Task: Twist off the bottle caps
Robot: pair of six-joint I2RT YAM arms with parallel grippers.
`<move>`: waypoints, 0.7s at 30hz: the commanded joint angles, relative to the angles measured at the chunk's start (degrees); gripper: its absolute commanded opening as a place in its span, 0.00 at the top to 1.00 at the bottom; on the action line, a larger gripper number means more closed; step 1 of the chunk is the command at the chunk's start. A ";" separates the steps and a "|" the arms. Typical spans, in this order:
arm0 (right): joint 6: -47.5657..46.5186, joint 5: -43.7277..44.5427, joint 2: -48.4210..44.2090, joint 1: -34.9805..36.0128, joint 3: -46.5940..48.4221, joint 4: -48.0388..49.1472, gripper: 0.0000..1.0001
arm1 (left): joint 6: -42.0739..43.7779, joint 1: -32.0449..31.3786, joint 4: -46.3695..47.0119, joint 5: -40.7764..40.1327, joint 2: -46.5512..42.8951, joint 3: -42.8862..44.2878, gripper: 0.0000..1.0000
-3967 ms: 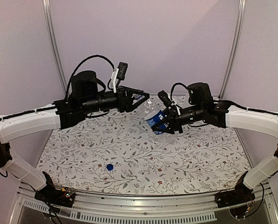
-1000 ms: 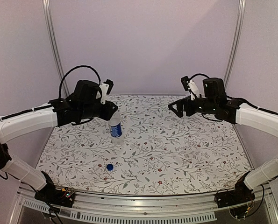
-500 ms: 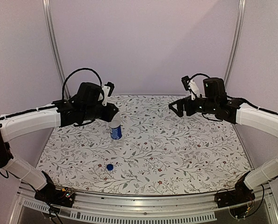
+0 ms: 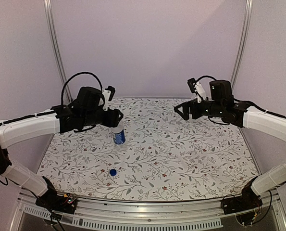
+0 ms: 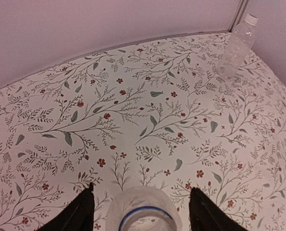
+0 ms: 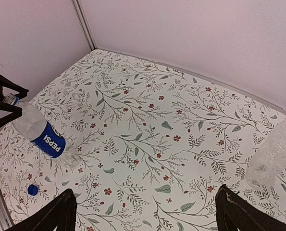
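Note:
The bottle with the blue label [image 4: 118, 136] stands upright on the left of the table, and its open mouth shows a blue ring [image 5: 143, 215]. My left gripper [image 4: 116, 120] straddles its neck with both fingers [image 5: 80, 212] apart from the plastic, so it is open [image 5: 143, 214]. A solid blue cap [image 4: 113, 172] lies loose on the table nearer the front edge and also shows in the right wrist view [image 6: 32, 189]. The plain bottle [image 5: 235, 47] stands at the far right with a whitish cap [image 5: 251, 19] on it. My right gripper [image 4: 186, 109] hovers open [image 6: 147, 216] left of that bottle [image 6: 272, 154].
The flowered table cover [image 4: 181, 159] runs to a metal rail at the front. Pale walls and two upright metal posts [image 4: 54, 48] close in the back and sides. The labelled bottle [image 6: 44, 137] appears at the far left of the right wrist view.
My left gripper has opened and let go of the labelled bottle's neck, leaving the bottle standing. Before that, the bottle came down from mid-air and the right arm drew back to the right.

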 commanded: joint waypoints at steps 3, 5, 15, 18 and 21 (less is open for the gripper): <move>0.56 1.57 -0.62 -1.36 -0.29 -0.30 0.01 | 0.37 0.60 2.44 1.74 -4.86 -1.65 0.24; 0.87 3.07 -0.48 -1.75 0.37 -0.94 0.01 | 0.87 0.61 3.18 2.11 -6.00 -2.05 0.18; 1.76 15.96 5.06 -4.76 9.02 -8.77 0.01 | 1.15 0.94 9.52 5.41 -14.18 -6.77 0.00; 2.07 15.70 7.03 -7.31 11.34 -9.06 0.01 | 0.45 1.02 10.68 5.82 -15.89 -7.67 0.00; 2.63 13.76 9.20 -10.11 13.60 -9.54 0.01 | 0.41 1.08 11.33 6.15 -16.88 -7.84 0.00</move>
